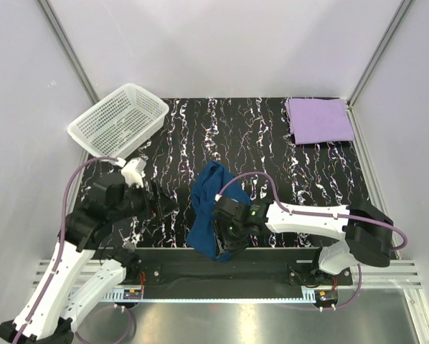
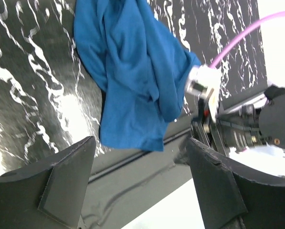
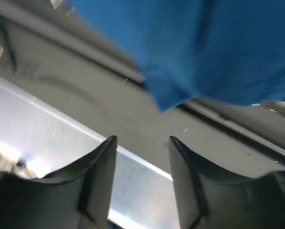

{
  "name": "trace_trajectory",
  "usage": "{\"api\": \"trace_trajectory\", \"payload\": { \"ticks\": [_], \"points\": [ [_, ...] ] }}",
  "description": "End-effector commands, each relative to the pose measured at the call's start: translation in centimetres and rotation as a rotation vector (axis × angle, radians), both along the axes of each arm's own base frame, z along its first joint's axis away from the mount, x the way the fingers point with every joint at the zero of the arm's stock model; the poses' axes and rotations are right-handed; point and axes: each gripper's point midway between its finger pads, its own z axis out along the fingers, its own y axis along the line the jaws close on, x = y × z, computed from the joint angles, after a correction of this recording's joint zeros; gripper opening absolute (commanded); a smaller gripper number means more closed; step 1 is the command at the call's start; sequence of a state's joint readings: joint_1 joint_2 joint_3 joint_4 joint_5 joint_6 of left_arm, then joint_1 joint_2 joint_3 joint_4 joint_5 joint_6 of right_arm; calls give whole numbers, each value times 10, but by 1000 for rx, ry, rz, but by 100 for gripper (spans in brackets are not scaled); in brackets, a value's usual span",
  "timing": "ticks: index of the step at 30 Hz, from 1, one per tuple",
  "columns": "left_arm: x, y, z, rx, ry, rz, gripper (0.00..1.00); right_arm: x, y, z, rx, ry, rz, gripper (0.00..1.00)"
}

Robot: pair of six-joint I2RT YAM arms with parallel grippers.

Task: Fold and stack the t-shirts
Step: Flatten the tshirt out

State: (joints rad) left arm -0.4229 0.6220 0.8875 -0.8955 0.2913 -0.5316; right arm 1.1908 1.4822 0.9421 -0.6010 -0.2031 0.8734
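My left tool is apart and empty at the lower left of the overhead view. The crumpled blue shirt lies low and centre on the bench. My right tool, also apart, sits at that shirt's near hem, gripping nothing. The lavender shirt lies folded at the upper right.

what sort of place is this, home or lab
Probably a robotics lab test cell: plain white panel walls held by aluminium posts box in a black marbled table, and a blue t-shirt and folded lavender t-shirt lie on it.
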Motion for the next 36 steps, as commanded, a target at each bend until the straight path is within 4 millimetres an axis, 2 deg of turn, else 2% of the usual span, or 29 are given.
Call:
{"api": "trace_trajectory", "payload": {
  "ticks": [1,3,7,9,11,12,13,14,16,17,18,21,22,24,25,29,31,32,36],
  "points": [
    [-16,-4,10,-90,-12,-13,82,34,-4,-6,-29,-140,-163,57],
    [-21,-3,5,-100,5,-5,82,39,-12,-9,-59,-166,-171,60],
    [-27,-1,-7,-105,34,9,79,66,-40,-11,-117,-205,-258,61],
    [-27,-3,-12,-120,45,12,75,76,-54,-2,-117,-217,-280,62],
    [-23,-7,-18,-117,64,9,75,96,-74,16,-102,-258,-359,64],
    [-17,-9,-20,-109,54,12,75,98,-87,18,-123,-262,-357,66],
    [-14,-12,-22,-99,57,7,75,111,-103,20,-132,-260,-416,71],
    [-15,-19,-23,-88,60,-24,75,116,-113,27,-123,-268,-434,71],
    [0,-30,-25,-43,49,-25,76,121,-136,26,-154,-252,-433,73],
    [-6,-45,-24,-29,45,-84,77,131,-151,27,-163,-244,-483,75],
    [6,-55,-25,12,35,-77,77,129,-157,26,-169,-233,-460,75],
    [-1,-92,-31,55,37,-159,79,135,-172,22,-161,-192,-516,75],
    [-5,-112,-38,67,59,-202,79,136,-173,18,-136,-162,-541,76],
    [-10,-129,-53,93,98,-236,81,135,-172,15,-106,-128,-553,79],
    [-11,-137,-71,130,141,-254,82,136,-173,13,-98,-122,-565,82],
    [-23,-176,-91,165,134,-405,86,144,-172,4,-31,-74,-603,86],
    [-26,-185,-104,196,153,-442,88,148,-165,3,38,-40,-604,84],
    [-26,-186,-121,233,190,-446,87,149,-163,-1,47,-25,-605,83],
    [-28,-196,-138,238,242,-454,87,160,-155,-9,107,-13,-638,81]
  ]
}}
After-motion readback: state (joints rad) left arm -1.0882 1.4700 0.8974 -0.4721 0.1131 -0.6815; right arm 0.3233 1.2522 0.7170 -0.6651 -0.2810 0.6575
